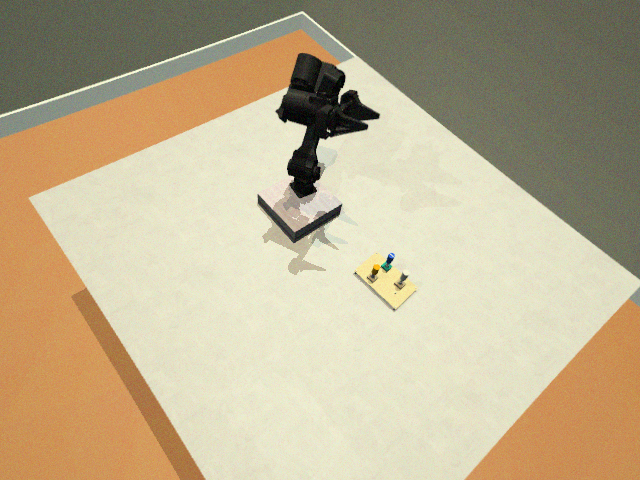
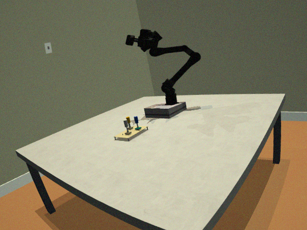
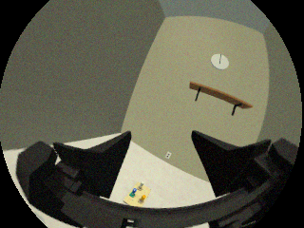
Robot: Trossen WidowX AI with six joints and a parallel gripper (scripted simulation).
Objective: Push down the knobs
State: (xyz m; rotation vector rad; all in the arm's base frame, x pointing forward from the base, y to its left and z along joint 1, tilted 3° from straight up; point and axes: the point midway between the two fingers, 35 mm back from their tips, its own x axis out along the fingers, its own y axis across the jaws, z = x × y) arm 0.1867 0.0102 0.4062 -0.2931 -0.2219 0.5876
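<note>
The yellow circuit board (image 1: 385, 292) (image 2: 122, 136) (image 3: 135, 200) stands on short legs on the table. A blue knob (image 1: 390, 256) (image 2: 135, 119) (image 3: 134, 190) is upright over a teal potentiometer (image 1: 386, 267) (image 2: 137, 128). An orange knob (image 1: 375, 269) (image 2: 128, 120) (image 3: 143, 197) and a grey knob (image 1: 404, 276) (image 2: 125, 123) (image 3: 141, 185) stand over brownish potentiometers. Shaft shows below each knob in the exterior view; exact gaps are too small to judge. My gripper (image 1: 373, 120) (image 3: 161, 135) is open and empty, high above the table and well away from the board.
The arm's base block (image 1: 294, 227) (image 2: 156, 112) stands near the board. The table (image 1: 289, 361) (image 2: 173, 153) has open edges. A wall shelf (image 3: 220, 95) and a round clock (image 3: 219, 62) show far off in the wrist view.
</note>
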